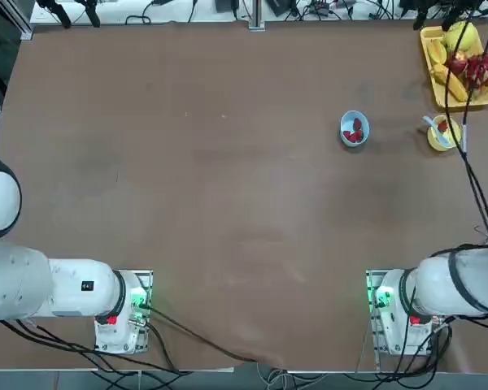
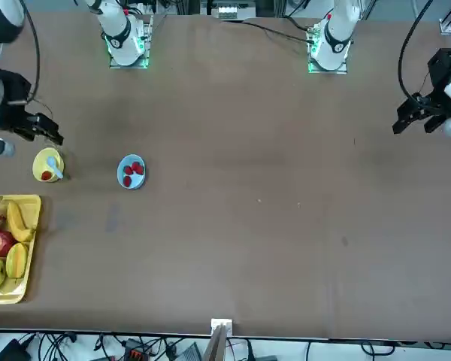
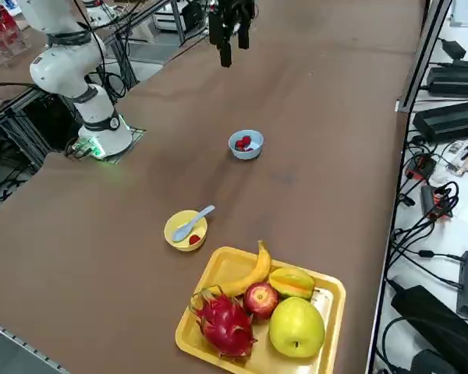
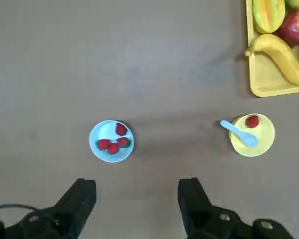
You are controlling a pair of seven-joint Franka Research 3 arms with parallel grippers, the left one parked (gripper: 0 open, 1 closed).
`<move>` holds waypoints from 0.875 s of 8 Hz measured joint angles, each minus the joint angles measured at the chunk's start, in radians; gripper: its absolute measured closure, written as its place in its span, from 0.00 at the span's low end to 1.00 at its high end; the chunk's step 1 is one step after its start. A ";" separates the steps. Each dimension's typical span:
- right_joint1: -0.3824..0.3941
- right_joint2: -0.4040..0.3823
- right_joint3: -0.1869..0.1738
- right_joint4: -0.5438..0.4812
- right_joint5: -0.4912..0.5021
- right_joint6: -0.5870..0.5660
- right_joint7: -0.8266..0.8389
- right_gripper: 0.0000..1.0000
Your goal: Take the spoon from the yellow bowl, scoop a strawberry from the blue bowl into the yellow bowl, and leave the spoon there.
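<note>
End effector [image 4: 137,199]: fingers apart, empty, raised over the worktop [image 1: 228,203].
Spoon [image 4: 239,133]: in yellow bowl [image 4: 261,142] beside a strawberry [image 4: 252,121], handle overhanging the rim toward blue bowl [image 4: 110,141].

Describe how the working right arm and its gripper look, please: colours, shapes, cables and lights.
The right arm has rounded, glossy white links with a dark band at a joint. Its base sits on a metal plate, glows green and carries a red patch. Black cables run along it. The right gripper is black, with two blocky, angular fingers.
</note>
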 joint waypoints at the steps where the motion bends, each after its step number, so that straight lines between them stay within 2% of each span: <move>1: 0.000 -0.026 -0.004 -0.008 0.009 -0.001 0.000 0.00; 5: 0.003 -0.075 -0.014 -0.038 0.012 -0.001 -0.001 0.00; 6: 0.023 -0.081 -0.044 -0.048 0.013 -0.001 -0.012 0.00; 7: 0.063 -0.089 -0.094 -0.062 0.013 0.000 -0.028 0.00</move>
